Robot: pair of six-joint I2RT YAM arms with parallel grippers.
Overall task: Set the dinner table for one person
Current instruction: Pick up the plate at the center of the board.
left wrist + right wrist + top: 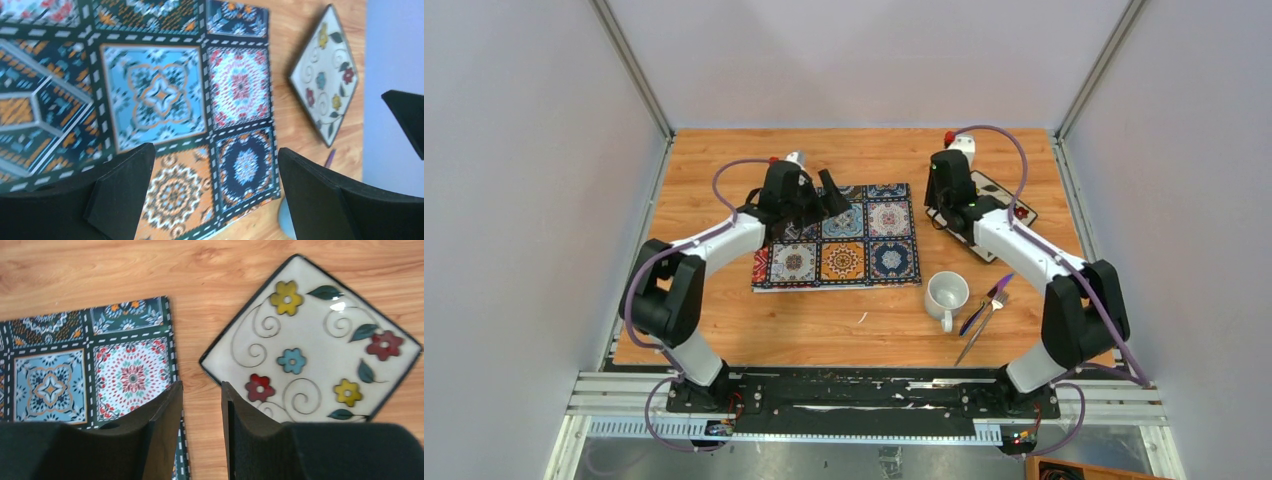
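Bright, even light, faint shadows on dinner table (874, 150), placemat (150, 95) blurred

Bare wood of the dinner table (714, 170) lies open on the left and along the near edge. The placemat (864, 245) lies flat and blocks nothing. Only a narrow strip of wood separates it from the square flowered plate (310, 340). At front right a mug (947, 295), a fork (976, 340) and a purple-handled utensil (1002, 285) crowd together. Walls (524, 200) close three sides.

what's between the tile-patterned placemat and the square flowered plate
Only a bare strip of orange-brown wood-grain tabletop separates the tile-patterned cloth placemat from the square flowered plate; the right wrist view shows it.
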